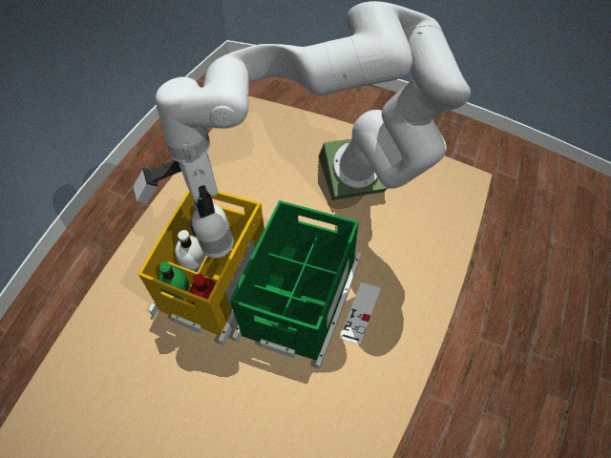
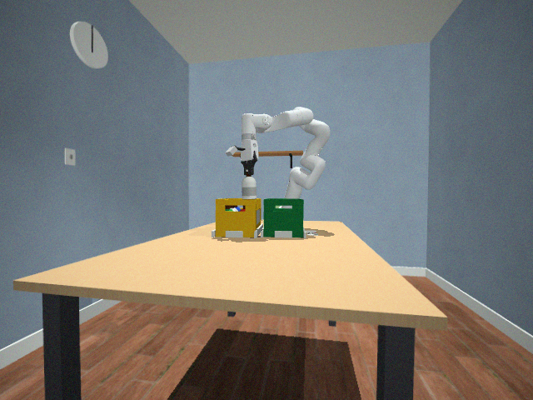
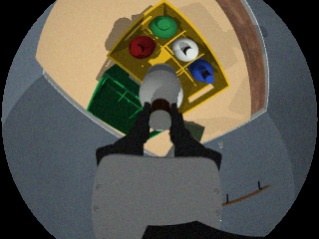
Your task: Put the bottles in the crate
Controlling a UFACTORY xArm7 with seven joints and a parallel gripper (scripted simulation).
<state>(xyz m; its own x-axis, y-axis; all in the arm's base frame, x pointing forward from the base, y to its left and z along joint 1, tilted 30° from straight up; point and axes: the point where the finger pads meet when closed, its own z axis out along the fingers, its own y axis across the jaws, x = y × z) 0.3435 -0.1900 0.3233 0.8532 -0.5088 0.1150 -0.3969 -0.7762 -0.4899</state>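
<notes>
Gripper (image 3: 159, 119) pinching the neck of a white bottle (image 1: 212, 231), hanging it upright over the yellow crate (image 1: 217, 315), base about level with the rim. Risking a snag on that rim or the green crate (image 1: 256, 281) wall if carried across too low, tipping the bottle or shifting a crate. Beyond, offering six open cells; pick list (image 1: 362, 313) lying farther out, then the table edge.

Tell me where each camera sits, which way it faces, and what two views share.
Top: high above, looking down on yellow crate, green crate, whole arm.
Exterior: beyond the table's end opposite the arm, level, facing arm and crates.
Wrist: above gripper, looking down past fingers on white bottle.
Shared: every view shows the bottle gripped.
</notes>
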